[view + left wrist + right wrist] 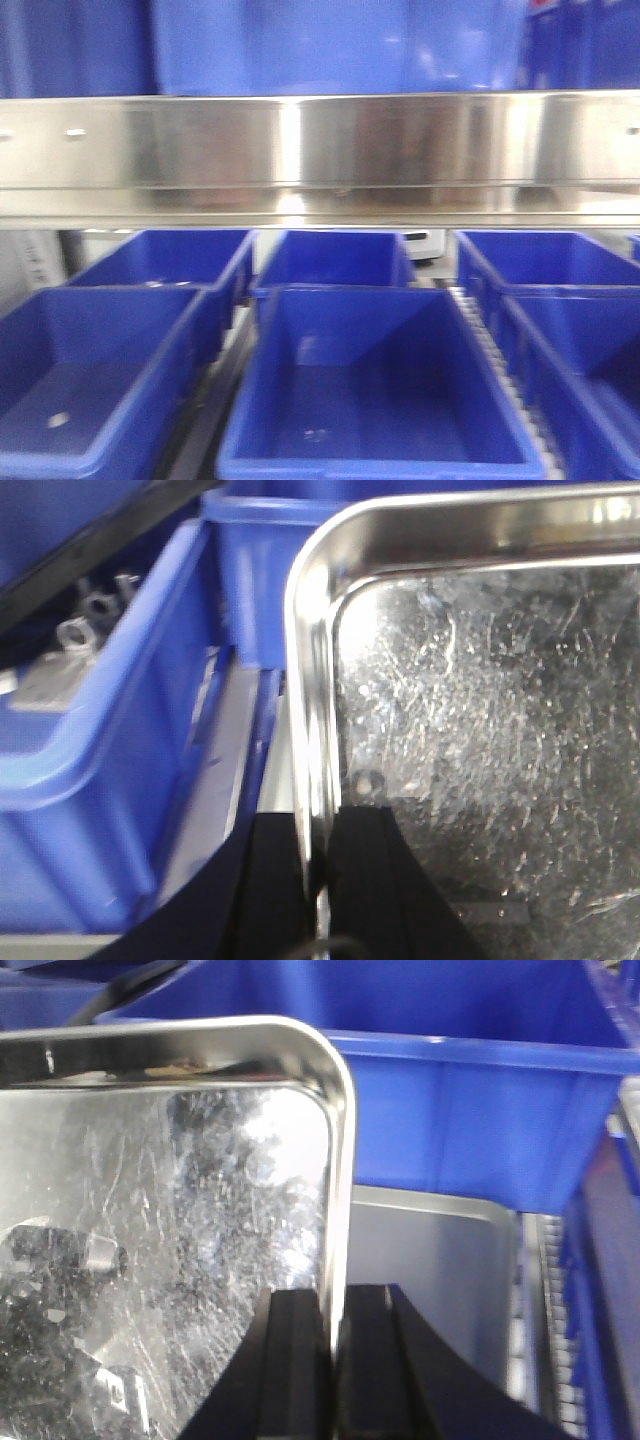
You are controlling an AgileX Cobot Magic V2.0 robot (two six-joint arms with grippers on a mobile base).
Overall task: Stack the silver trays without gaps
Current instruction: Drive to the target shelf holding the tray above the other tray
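In the left wrist view a shiny scratched silver tray (pixel 480 730) fills the right side. My left gripper (pixel 318 815) is shut on its left rim, one black finger (pixel 275 880) outside and the other inside the pan. In the right wrist view a silver tray (pixel 150 1210) with a rounded corner fills the left side, and my right gripper (pixel 335 1295) is shut on its right rim. I cannot tell whether both views show the same tray. Neither trays nor grippers show in the front view.
A brushed-steel shelf rail (pixel 320 150) crosses the front view above several blue bins (pixel 370 390). A blue bin (pixel 100 760) holding small metal parts lies left of the tray. Another blue bin (pixel 470 1110) stands behind it. A grey flat rimmed surface (pixel 430 1270) lies below.
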